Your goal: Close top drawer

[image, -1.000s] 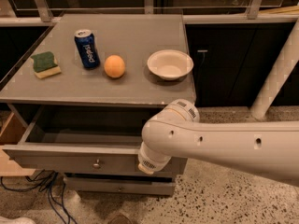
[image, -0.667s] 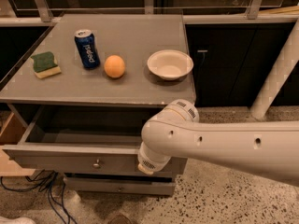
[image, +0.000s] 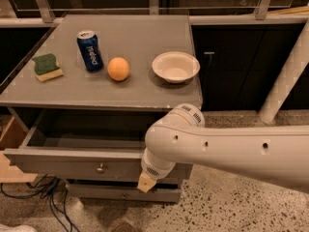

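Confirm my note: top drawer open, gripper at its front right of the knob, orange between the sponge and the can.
Wrong on the orange: the camera view shows it between the can and the bowl; the sponge lies left of the can. The rest holds: top drawer open, gripper at its front, right of the knob.

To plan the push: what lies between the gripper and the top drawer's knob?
Camera view: only bare front of the top drawer; the gripper sits right of the knob.
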Robot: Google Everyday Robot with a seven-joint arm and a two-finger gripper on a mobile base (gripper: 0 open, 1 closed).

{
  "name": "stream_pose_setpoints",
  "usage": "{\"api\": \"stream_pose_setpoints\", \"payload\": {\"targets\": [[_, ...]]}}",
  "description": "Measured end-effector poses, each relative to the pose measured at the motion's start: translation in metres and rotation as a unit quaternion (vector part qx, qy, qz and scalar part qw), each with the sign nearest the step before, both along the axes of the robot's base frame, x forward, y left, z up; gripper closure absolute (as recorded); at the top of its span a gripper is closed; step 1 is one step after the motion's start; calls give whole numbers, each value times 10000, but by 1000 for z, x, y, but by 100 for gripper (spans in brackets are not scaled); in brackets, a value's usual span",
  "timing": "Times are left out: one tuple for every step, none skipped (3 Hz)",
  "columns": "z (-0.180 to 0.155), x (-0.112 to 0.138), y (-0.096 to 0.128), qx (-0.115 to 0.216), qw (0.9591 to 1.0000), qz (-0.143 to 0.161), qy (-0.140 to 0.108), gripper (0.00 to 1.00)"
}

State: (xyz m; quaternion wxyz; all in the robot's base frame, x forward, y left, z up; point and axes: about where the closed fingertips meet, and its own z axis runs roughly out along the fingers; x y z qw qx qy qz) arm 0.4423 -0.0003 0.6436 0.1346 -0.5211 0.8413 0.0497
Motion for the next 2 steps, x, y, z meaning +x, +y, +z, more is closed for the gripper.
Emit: {"api": "stream_pose_setpoints", "payload": {"targets": [[0,0,0,0,10000,0,0,0],[0,0,0,0,10000,0,0,0]]}}
